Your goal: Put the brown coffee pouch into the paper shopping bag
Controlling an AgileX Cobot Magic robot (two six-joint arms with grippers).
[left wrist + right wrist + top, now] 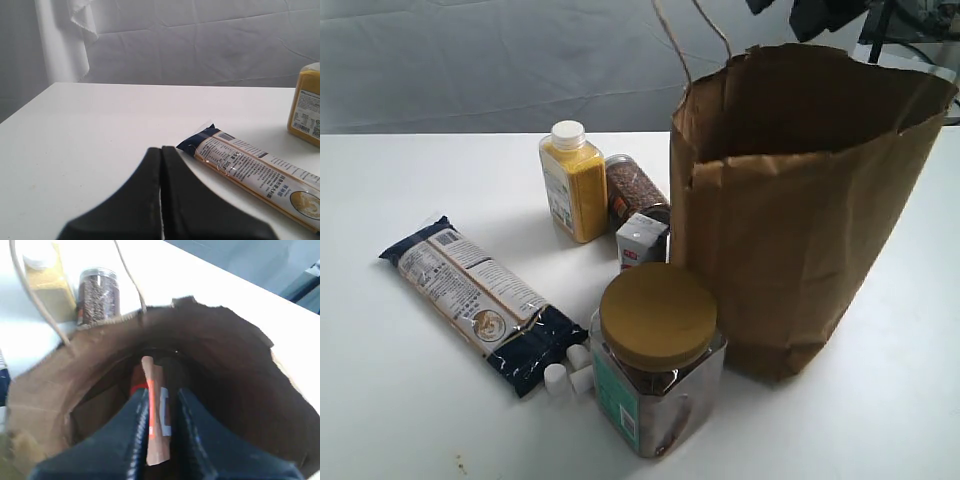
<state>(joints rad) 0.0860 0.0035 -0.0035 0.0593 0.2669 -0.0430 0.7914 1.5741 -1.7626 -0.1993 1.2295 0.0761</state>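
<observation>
The paper shopping bag [790, 220] stands upright and open at the right of the table, its twine handles sticking up. Looking down through its mouth [210, 340], I see the brown coffee pouch [154, 430] with its orange-red label deep inside the bag. My right gripper [160, 392] hangs above the opening, open. The pouch shows between the fingers, with a dark gap on one side. In the exterior view the bag's front wall hides the pouch. My left gripper [161, 150] is shut on nothing, low over the table near the dark-blue packet [255, 172].
Left of the bag stand a jar with a mustard-yellow lid [657, 355], a small white carton [642, 240], a dark-filled jar [635, 190] and a yellow bottle [574, 182]. The dark-blue packet [480, 300] lies flat at the left, with small white cubes [568, 370] by it.
</observation>
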